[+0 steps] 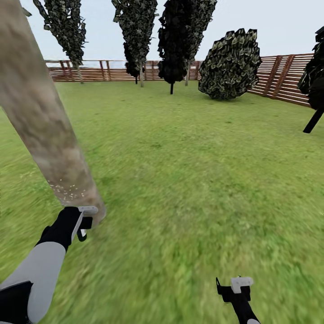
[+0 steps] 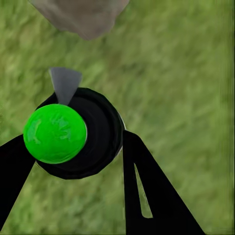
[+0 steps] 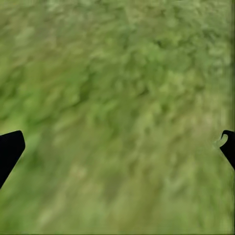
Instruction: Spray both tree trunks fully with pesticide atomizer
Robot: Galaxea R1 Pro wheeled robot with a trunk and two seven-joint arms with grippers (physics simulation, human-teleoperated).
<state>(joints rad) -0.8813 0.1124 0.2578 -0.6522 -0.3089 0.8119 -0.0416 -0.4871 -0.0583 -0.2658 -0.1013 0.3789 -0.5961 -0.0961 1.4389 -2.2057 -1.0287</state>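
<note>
Gripping the pesticide atomizer [image 2: 73, 134], green-capped and black-bodied, between its fingers, the left pincer [image 1: 80, 223] is held just short of the tree trunk [image 1: 45, 121], whose base lies directly ahead of it. The right pincer [image 1: 235, 288] is spread wide over grass [image 3: 122, 98].

Left side: the thick tree trunk [image 1: 42, 130] leaned right in front of the left gripper [image 1: 85, 222], base just beside it, so that way was blocked.
Between left fingers: packed with the atomizer [image 2: 78, 133].
Right side: the right gripper [image 1: 235, 288] hung over bare grass [image 1: 193, 180], fingers wide apart.
Ahead: open lawn to the fence [image 1: 279, 78]; round bush [image 1: 230, 64] and dark trees [image 1: 173, 40] well apart.
</note>
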